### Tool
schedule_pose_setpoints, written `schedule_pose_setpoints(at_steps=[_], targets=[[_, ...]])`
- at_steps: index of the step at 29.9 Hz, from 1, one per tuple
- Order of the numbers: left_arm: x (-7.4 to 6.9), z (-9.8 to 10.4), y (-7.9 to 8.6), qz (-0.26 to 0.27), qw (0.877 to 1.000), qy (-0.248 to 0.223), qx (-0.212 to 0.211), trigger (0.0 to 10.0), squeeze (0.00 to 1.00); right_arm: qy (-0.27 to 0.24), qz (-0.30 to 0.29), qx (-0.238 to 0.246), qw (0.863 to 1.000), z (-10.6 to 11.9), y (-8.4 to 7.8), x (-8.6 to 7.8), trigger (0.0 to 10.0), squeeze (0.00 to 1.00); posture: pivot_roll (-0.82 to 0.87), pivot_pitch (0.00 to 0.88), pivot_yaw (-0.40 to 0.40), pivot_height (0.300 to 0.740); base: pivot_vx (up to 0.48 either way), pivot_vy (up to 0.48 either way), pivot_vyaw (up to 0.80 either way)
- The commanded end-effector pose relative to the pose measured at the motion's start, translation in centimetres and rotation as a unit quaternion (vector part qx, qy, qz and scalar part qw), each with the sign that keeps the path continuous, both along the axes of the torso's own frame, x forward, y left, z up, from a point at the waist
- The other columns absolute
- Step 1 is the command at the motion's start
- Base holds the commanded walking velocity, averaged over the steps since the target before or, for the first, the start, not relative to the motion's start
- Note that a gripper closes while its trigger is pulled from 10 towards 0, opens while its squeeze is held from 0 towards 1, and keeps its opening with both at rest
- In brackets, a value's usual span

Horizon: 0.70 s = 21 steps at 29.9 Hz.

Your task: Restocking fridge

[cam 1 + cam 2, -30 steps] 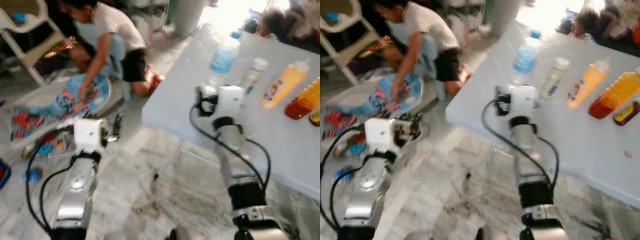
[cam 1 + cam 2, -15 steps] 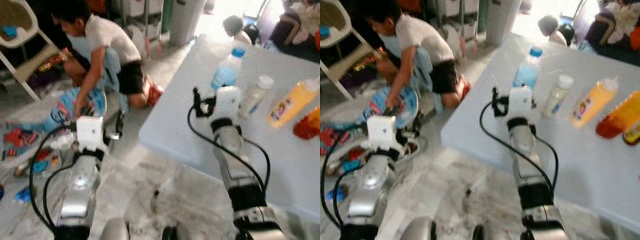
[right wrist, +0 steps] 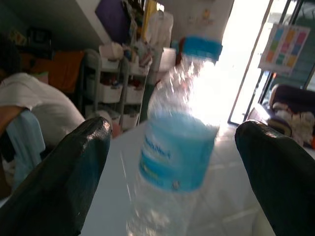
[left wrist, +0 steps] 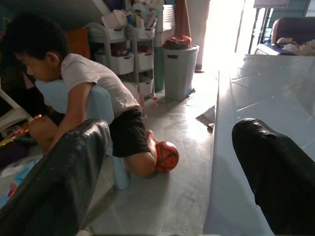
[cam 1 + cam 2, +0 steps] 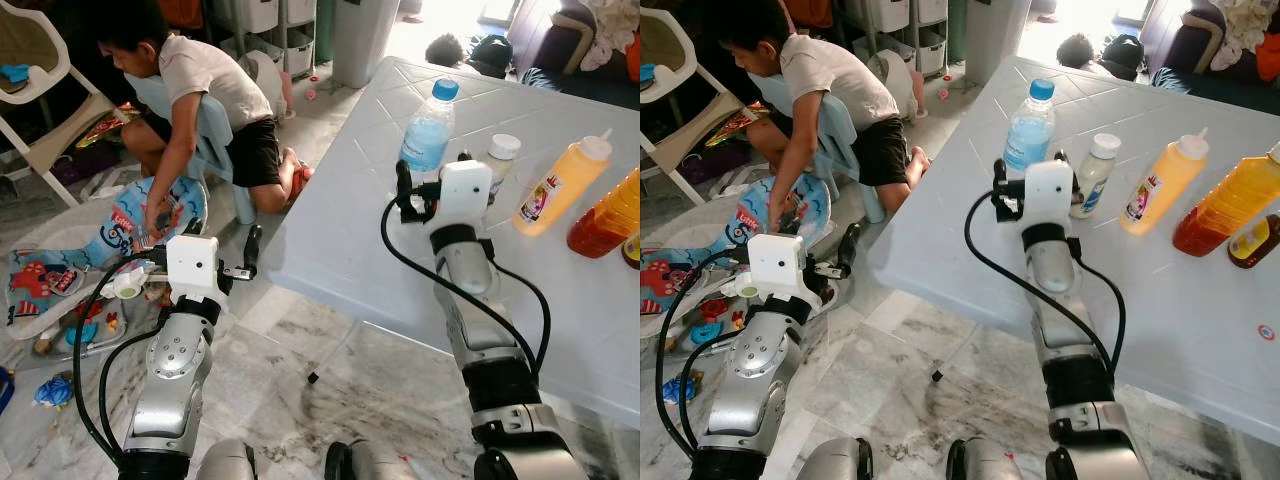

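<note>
A clear water bottle [image 5: 427, 128] with a blue cap and label stands upright near the far corner of the white table [image 5: 340, 230]. My right gripper [image 5: 432, 166] is raised over the table just in front of it, open. In the right wrist view the bottle [image 3: 177, 147] sits between the two wide-apart fingers [image 3: 74, 172], untouched. Beside it stand a small white-capped bottle [image 5: 499, 160], a yellow squeeze bottle [image 5: 560, 185] and an orange drink bottle [image 5: 608, 215]. My left gripper [image 5: 238, 258] is open and empty, held off the table's left side over the floor.
A person [image 5: 200, 90] crouches on the floor to the left, over a toy mat [image 5: 60, 285] with several toys. A white chair [image 5: 40, 90] stands behind, a grey bin [image 5: 360, 40] and storage drawers [image 4: 138, 59] at the back. Marble floor [image 5: 300, 370] lies below.
The camera has shifted and the blur has cleared. My right gripper has moved only slightly, still just in front of the water bottle.
</note>
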<state>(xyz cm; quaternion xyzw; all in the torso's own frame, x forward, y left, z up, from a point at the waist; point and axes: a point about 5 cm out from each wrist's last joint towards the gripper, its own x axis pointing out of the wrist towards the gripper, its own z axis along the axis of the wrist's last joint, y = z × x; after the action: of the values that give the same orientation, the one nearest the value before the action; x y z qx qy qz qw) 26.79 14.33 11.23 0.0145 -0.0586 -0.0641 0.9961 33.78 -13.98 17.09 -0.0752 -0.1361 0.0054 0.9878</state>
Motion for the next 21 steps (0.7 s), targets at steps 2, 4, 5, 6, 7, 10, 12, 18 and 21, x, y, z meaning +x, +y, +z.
schedule_pose_setpoints(at_steps=[2, 4, 5, 6, 7, 10, 12, 18, 21], targets=[[0.0, 0.1, -0.1, -0.007, 1.000, -0.001, 0.001, 10.0, 0.00, -0.014, 0.002, -0.005, 1.000, 0.7, 0.4, 0.3, 10.0, 1.00, 0.03, 0.093, -0.054, 0.740, 0.000, 0.000, 0.00], [-0.1, 0.1, -0.1, -0.007, 1.000, -0.001, 0.001, 10.0, 0.00, -0.019, 0.004, -0.005, 1.000, 1.0, 0.6, 0.5, 10.0, 0.53, 0.03, 0.094, -0.055, 0.740, 0.000, 0.000, 0.00], [-0.1, 0.2, -0.1, -0.008, 1.000, -0.002, 0.001, 10.0, 0.00, -0.026, 0.007, -0.008, 1.000, 1.4, 0.7, 0.7, 10.0, 0.18, 0.03, 0.094, -0.055, 0.740, 0.000, 0.000, 0.00], [-0.1, 0.2, -0.1, -0.008, 1.000, -0.002, 0.000, 10.0, 0.00, -0.030, 0.007, -0.010, 0.999, 1.6, 0.8, 0.7, 10.0, 0.18, 0.03, 0.094, -0.054, 0.740, 0.000, 0.000, 0.00], [-0.1, 0.2, -0.1, -0.009, 1.000, -0.002, 0.000, 10.0, 0.00, -0.033, 0.007, -0.013, 0.999, 1.7, 0.8, 0.8, 10.0, 0.15, 0.03, 0.094, -0.054, 0.740, 0.000, 0.000, 0.00], [-0.1, 0.2, -0.2, -0.012, 1.000, -0.002, 0.000, 10.0, 0.00, -0.048, -0.009, -0.022, 0.999, 2.4, 0.6, 1.2, 10.0, 0.00, 0.03, 0.093, -0.054, 0.740, 0.000, 0.000, 0.00], [-0.1, 0.2, -0.2, -0.013, 1.000, -0.002, 0.000, 10.0, 0.00, -0.053, -0.015, -0.021, 0.998, 2.7, 0.5, 1.2, 10.0, 0.00, 0.03, 0.093, -0.054, 0.740, 0.000, 0.000, 0.00], [-0.1, 0.2, -0.3, -0.013, 1.000, -0.001, -0.001, 10.0, 0.00, -0.072, -0.024, -0.022, 0.997, 3.4, 0.3, 1.3, 10.0, 1.00, 0.03, 0.093, -0.054, 0.740, 0.000, 0.000, 0.00], [0.0, 0.2, -0.3, -0.015, 1.000, -0.001, -0.001, 10.0, 0.00, -0.078, -0.032, -0.026, 0.996, 3.6, 0.2, 1.3, 10.0, 1.00, 0.03, 0.093, -0.053, 0.740, 0.000, 0.000, 0.00]])
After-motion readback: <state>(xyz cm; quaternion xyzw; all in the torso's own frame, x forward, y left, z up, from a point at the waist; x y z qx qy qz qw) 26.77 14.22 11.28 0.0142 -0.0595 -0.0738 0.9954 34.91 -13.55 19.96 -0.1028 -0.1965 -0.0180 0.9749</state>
